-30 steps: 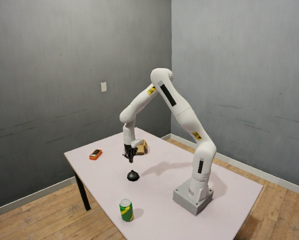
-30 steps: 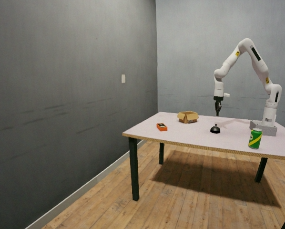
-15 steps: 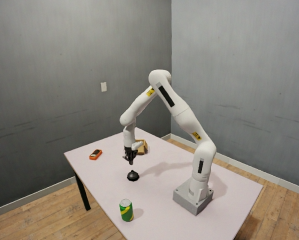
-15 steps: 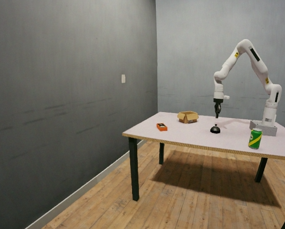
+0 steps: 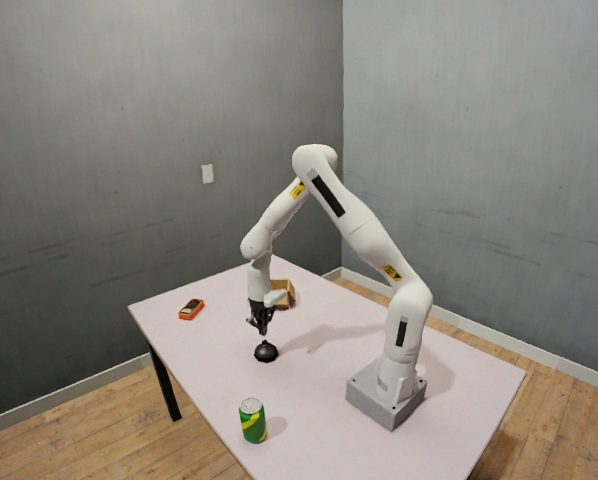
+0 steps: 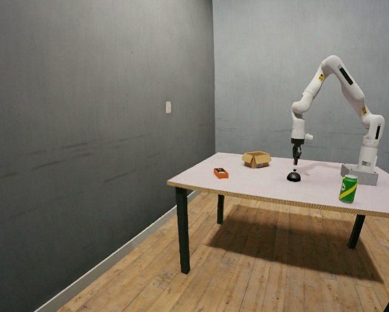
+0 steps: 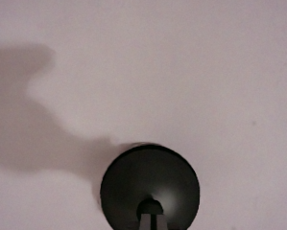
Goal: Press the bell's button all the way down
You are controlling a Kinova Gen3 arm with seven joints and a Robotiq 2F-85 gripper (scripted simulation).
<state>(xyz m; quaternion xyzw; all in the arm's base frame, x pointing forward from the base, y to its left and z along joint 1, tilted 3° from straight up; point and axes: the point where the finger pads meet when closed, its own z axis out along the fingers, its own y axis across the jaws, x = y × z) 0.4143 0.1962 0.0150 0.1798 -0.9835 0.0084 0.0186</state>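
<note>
A black dome-shaped bell [image 5: 265,352] stands on the pale table; it also shows in the exterior view [image 6: 293,176] and fills the bottom of the wrist view [image 7: 150,187]. Its small button [image 7: 150,207] sits on top of the dome. My gripper [image 5: 261,329] is shut and empty, points straight down and hangs a short way above the button without touching it. It shows in the exterior view [image 6: 295,162] too. In the wrist view the closed fingertips [image 7: 151,222] lie just over the button.
A small open cardboard box [image 5: 284,292] stands behind the gripper. An orange device [image 5: 191,308] lies to the left near the table edge. A green can [image 5: 252,420] stands near the front edge. The arm's grey base [image 5: 385,395] is to the right.
</note>
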